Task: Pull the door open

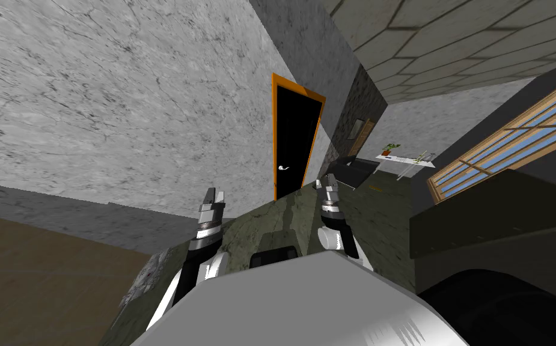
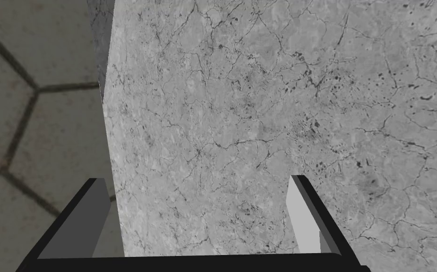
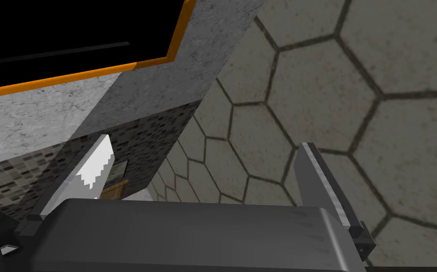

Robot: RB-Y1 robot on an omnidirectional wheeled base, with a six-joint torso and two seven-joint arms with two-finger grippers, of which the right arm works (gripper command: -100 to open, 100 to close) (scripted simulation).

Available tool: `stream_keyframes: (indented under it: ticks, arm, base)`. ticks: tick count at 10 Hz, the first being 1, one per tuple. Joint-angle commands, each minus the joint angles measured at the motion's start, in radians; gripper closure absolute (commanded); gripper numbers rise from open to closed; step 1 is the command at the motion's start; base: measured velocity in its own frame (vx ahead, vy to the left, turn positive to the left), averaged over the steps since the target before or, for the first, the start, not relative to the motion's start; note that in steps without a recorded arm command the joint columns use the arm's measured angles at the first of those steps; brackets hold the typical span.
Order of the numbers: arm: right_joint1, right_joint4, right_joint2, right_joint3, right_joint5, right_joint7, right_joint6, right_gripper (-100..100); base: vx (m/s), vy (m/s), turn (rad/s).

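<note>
While both arms reach forward in the head view, the black door (image 1: 294,138) stands in its orange frame (image 1: 274,132), set in the grey marbled wall (image 1: 120,108). It is far ahead and well apart from either hand. Its small silver handle (image 1: 282,168) sits on the door's left side. The left gripper (image 1: 214,195) and the right gripper (image 1: 327,180) both point toward that wall, and the right one is closer in line with the door.

From the left wrist, the two fingers (image 2: 302,217) stand wide apart, gripping nothing, and face the marbled wall.

From the right wrist, the fingers (image 3: 319,179) are likewise spread and clasp nothing. Far beyond them the orange frame borders the black door, beside a hexagon-tiled ceiling (image 3: 330,71).
</note>
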Motion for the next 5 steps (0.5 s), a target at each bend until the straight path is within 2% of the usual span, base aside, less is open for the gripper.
stream_keyframes:
  ticks: [1,3,5]
  arm:
    - [-0.014,0.034,-0.006,-0.004,-0.002,-0.004,-0.005,-100]
    - [-0.029,0.069,-0.011,-0.008,-0.004,-0.008,-0.010,-100]
    - [-0.058,0.137,-0.022,-0.016,-0.007,-0.016,-0.020,-100]
  base:
    - [0.032,-0.019,0.101]
    - [0.057,-0.043,0.093]
    - [0.080,-0.069,0.141]
